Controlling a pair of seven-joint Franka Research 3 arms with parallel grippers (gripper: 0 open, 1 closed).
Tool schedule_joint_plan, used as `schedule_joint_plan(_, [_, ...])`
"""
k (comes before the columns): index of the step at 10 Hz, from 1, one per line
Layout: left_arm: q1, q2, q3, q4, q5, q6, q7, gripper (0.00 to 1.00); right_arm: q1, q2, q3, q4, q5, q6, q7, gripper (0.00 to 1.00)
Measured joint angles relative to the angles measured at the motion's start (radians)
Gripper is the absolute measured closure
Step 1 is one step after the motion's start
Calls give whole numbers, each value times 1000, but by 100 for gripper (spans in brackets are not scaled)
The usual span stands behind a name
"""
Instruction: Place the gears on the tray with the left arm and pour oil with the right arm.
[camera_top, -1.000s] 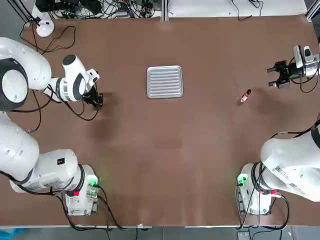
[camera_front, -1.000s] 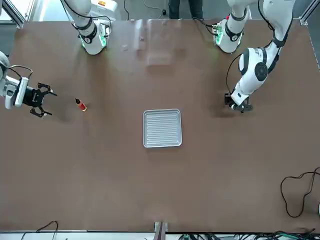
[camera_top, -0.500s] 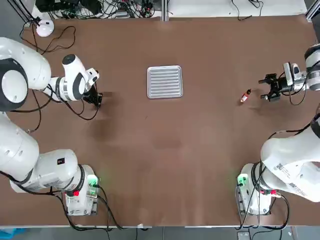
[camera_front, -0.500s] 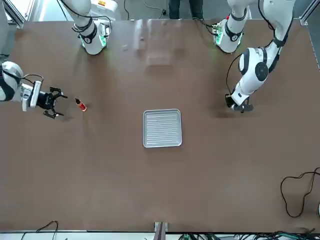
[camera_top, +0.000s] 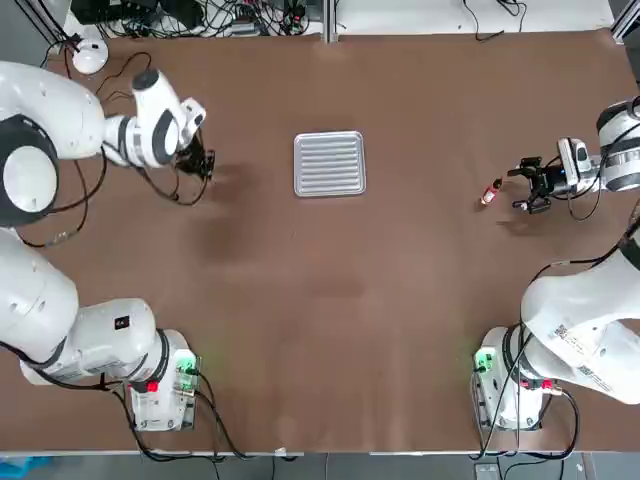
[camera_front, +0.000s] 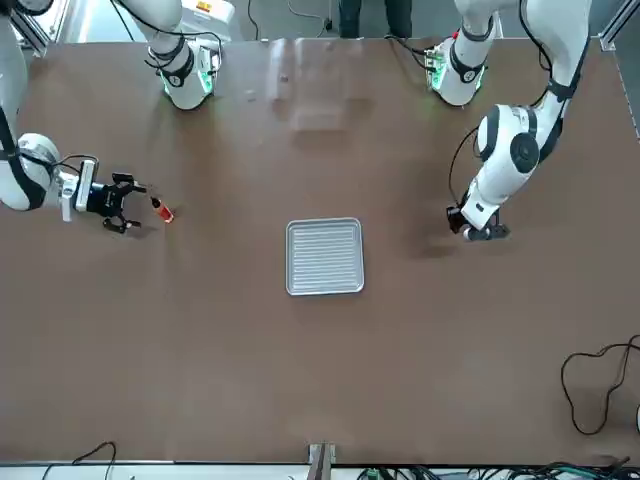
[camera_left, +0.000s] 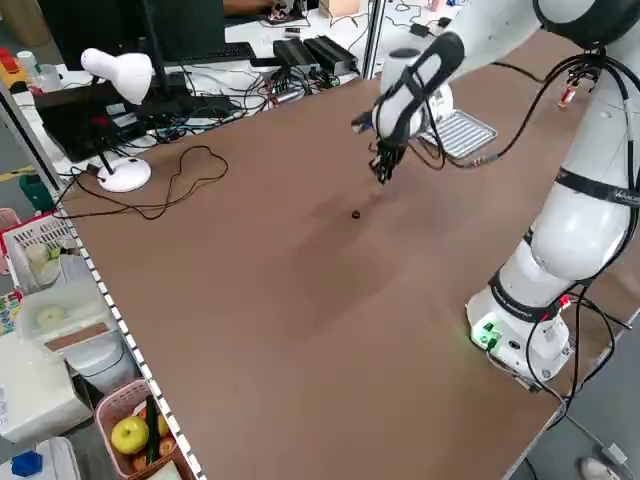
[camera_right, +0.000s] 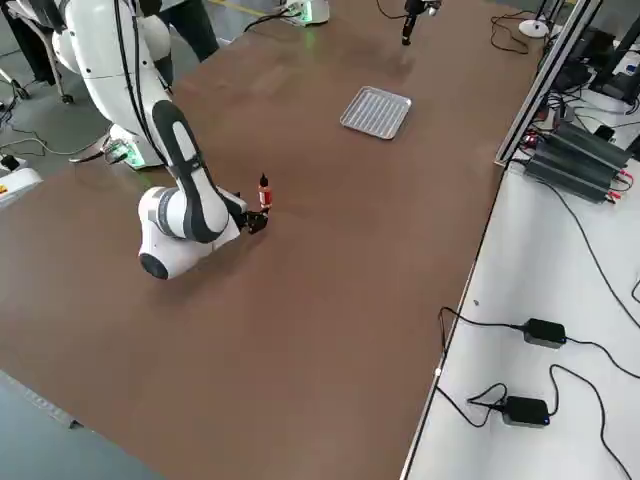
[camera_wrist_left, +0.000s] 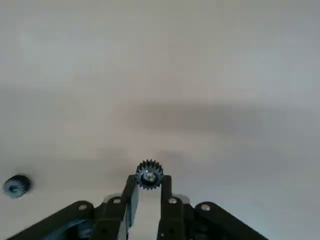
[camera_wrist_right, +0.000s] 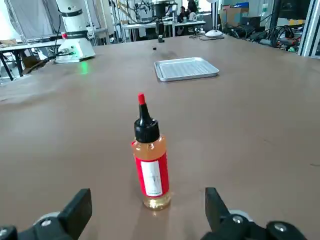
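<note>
Showing left gripper (camera_wrist_left: 149, 186) pinching one gear (camera_wrist_left: 149, 174), right gripper (camera_wrist_right: 148, 212) wide before upright oil bottle (camera_wrist_right: 151, 165)

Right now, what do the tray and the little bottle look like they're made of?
The tray looks like bare metal, probably aluminium or steel: silvery, with pressed ridges. The bottle seems clear plastic, though glass is possible, since amber liquid shows through above its red label.
</note>
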Motion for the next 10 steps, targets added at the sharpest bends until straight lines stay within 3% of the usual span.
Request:
schedule_joint_plan(2, [-73,9,-49,95,0,-34,-171,78,0,48,2,3,0,0,-15,0])
schedule_joint_plan(5, [-298,98,-54,250,3,-50,-468,78,0,78,12,15,0,-11,-20,0])
schedule_joint_plan(7, [-444,221,-51,404,105,-51,-713,78,0,81,23,19,0,-17,-20,1])
schedule_joint_plan(10, [-580,447,-25,632,330,-82,-984,78,1,95,44,20,17,-17,-23,7])
